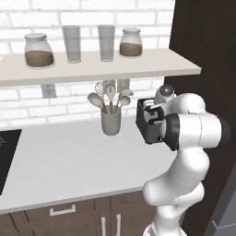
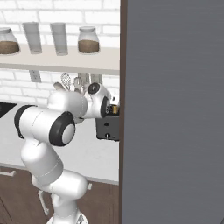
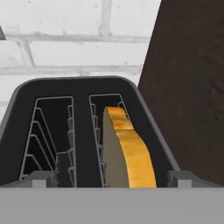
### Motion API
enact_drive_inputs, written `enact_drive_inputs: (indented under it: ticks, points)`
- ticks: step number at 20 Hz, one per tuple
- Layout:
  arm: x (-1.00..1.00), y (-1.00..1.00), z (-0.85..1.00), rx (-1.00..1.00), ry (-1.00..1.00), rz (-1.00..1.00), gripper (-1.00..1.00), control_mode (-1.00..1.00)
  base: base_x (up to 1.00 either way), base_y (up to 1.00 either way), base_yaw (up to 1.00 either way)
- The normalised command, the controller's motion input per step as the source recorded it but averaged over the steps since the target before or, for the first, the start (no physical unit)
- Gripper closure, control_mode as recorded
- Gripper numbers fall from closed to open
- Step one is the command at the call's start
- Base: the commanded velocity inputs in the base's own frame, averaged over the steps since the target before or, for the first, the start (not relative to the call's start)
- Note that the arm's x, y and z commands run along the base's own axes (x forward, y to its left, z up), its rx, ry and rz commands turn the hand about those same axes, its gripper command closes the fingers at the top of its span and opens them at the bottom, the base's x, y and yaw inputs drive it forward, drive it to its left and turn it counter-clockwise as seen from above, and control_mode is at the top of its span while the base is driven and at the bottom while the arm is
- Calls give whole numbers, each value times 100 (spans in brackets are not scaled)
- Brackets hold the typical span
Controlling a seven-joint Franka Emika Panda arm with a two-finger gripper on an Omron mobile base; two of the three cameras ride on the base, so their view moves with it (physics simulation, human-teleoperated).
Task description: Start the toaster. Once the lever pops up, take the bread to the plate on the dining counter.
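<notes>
The dark toaster [image 1: 146,125] stands at the right end of the brick-backed counter, against a dark wooden panel; it is also seen as the toaster [image 2: 106,127]. In the hand view I look straight down into the toaster [image 3: 83,94]: the bread [image 3: 129,151], a golden-crusted slice, stands in the right slot and the left slot is empty. My gripper [image 3: 111,178] hovers just above the toaster top, open, with its fingertips [image 3: 40,177] spread wide on either side of the slots and nothing between them. The lever is visible on the toaster's front. The plate and the dining counter are out of view.
A grey utensil cup [image 1: 111,120] with spoons stands left of the toaster. A shelf [image 1: 92,69] with jars and glasses hangs close overhead. A black cooktop [image 1: 6,156] lies far left. The dark panel [image 1: 203,41] and a tall grey panel [image 2: 175,109] close off the right.
</notes>
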Motion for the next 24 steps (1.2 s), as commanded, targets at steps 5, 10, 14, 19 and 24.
enact_drive_inputs:
  ticks: [5, 10, 14, 19, 24]
  points:
    - [15, 0, -2, 2, 0, 0, -100, -100, 0, 0, 0]
    - [0, -13, -4, 9, 0, 0, -100, -100, 0, 0, 0]
    - [0, -13, -8, 12, 0, 0, -100, -100, 0, 0, 0]
    - [3, -7, 0, 8, -1, 0, -100, -100, 0, 0, 0]
    - [10, -1, 0, 1, -2, 0, 100, -100, 0, 0, 0]
